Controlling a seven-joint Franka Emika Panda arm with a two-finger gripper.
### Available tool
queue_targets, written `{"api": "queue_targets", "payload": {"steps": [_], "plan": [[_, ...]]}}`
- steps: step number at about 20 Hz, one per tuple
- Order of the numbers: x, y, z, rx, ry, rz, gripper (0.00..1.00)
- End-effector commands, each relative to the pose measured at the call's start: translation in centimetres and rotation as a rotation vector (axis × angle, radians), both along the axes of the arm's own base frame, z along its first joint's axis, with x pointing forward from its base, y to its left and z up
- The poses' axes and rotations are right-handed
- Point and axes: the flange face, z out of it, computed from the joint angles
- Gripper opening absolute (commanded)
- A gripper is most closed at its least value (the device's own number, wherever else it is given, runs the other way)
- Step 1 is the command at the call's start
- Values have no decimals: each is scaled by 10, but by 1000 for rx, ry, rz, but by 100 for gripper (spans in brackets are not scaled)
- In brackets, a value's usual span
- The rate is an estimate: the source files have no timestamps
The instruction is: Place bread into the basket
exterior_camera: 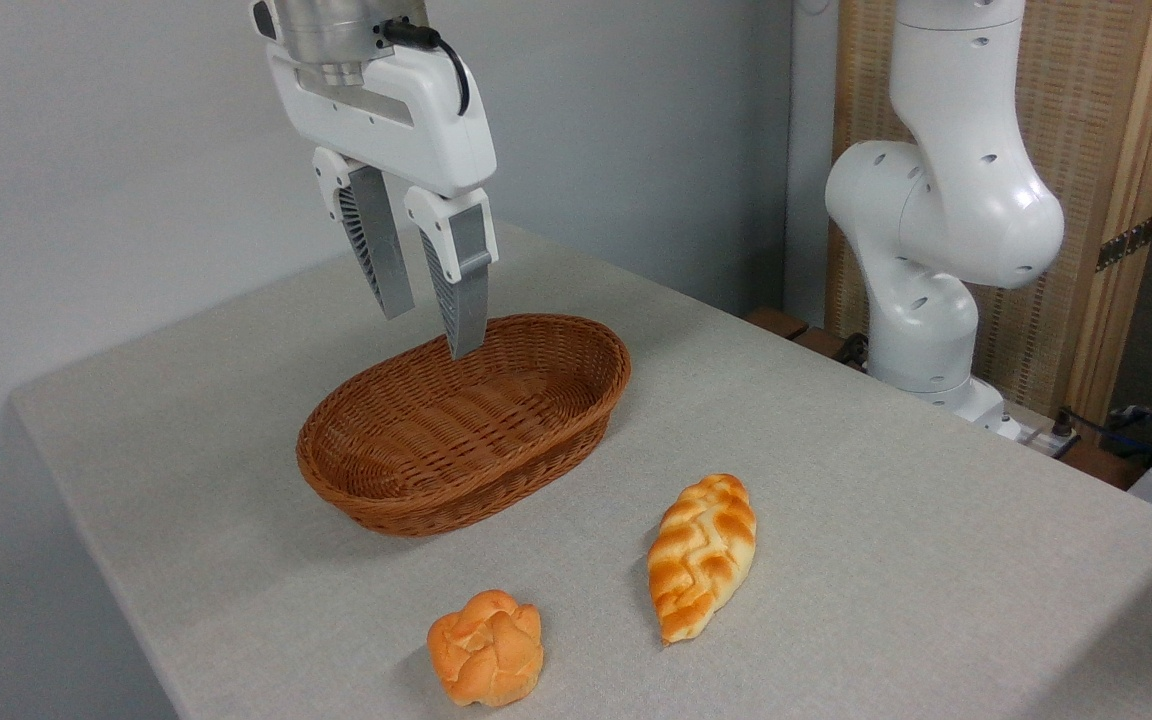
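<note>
Hanging above the far end of the basket (466, 425), the gripper (431, 330) is seen with its jaws fully parted and nothing held between them. The bread (486, 647) is found on the table (896, 560) near the front edge, apart from the basket, with a braided loaf (702, 555) lying to its right.

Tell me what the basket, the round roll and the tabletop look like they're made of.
Basket: woven wicker or rattan look, reddish-brown, slight sheen; could be plastic weave.
Round roll: orange-golden, smooth, faintly glossy lobes; looks like a foam or plastic replica, though real bread can't be ruled out.
Tabletop: light grey, matte, fine speckled weave, likely fabric or felt covering.
</note>
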Motion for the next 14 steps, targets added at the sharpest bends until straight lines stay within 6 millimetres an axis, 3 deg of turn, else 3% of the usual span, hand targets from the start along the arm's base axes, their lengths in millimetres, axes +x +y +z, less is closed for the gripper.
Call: {"api": "queue_targets", "payload": {"steps": [1, 14], "plan": [[-2, 4, 4, -5, -8, 9, 100], [-3, 5, 6, -6, -11, 3, 100]]}}
